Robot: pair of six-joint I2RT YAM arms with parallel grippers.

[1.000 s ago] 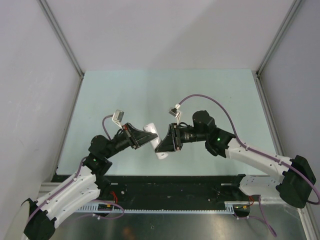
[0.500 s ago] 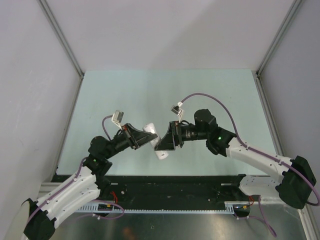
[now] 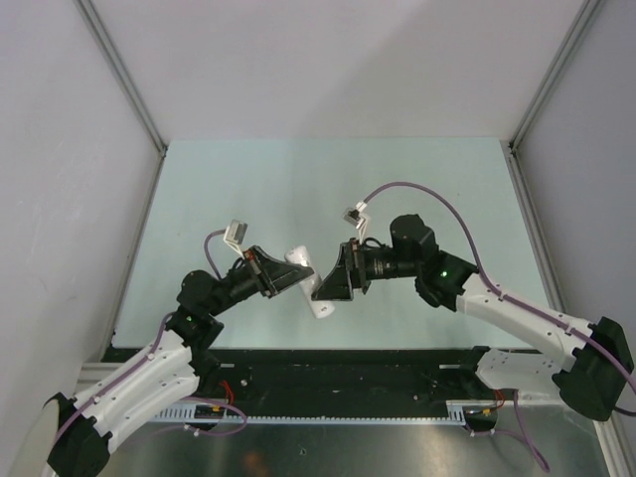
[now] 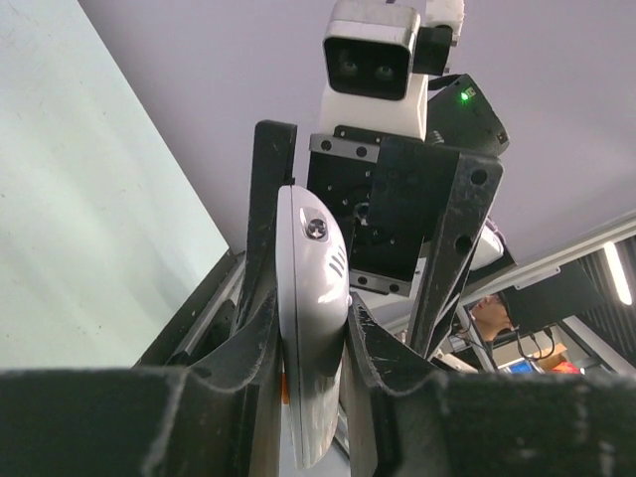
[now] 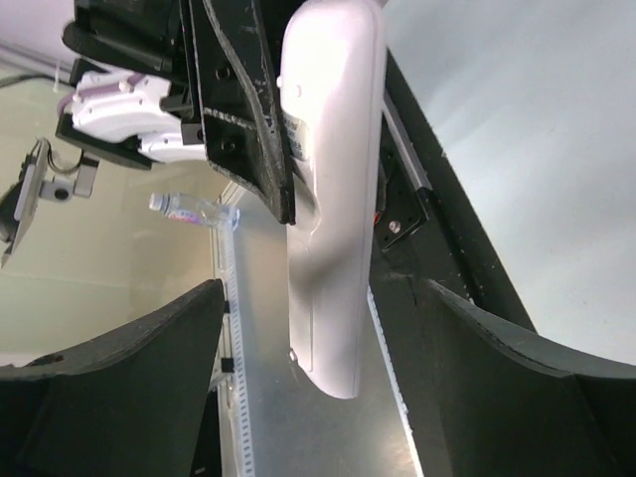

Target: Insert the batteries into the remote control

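Observation:
My left gripper (image 3: 288, 276) is shut on the white remote control (image 3: 323, 306) and holds it above the table's near edge. In the left wrist view the remote (image 4: 310, 248) stands edge-on, clamped between the two fingers (image 4: 260, 348). My right gripper (image 3: 326, 288) is open, with its jaws spread on either side of the remote's free end. In the right wrist view the remote (image 5: 333, 129) hangs between the wide-apart fingers (image 5: 159, 348) without touching them. The purple and green batteries are out of view.
The pale green table (image 3: 328, 189) lies behind both grippers, with grey walls on three sides. A black rail and cable tray (image 3: 348, 368) run along the near edge, below the held remote.
The right arm has shifted slightly to the right and its gripper has eased back a little along the remote. The left gripper still holds the remote in the same place.

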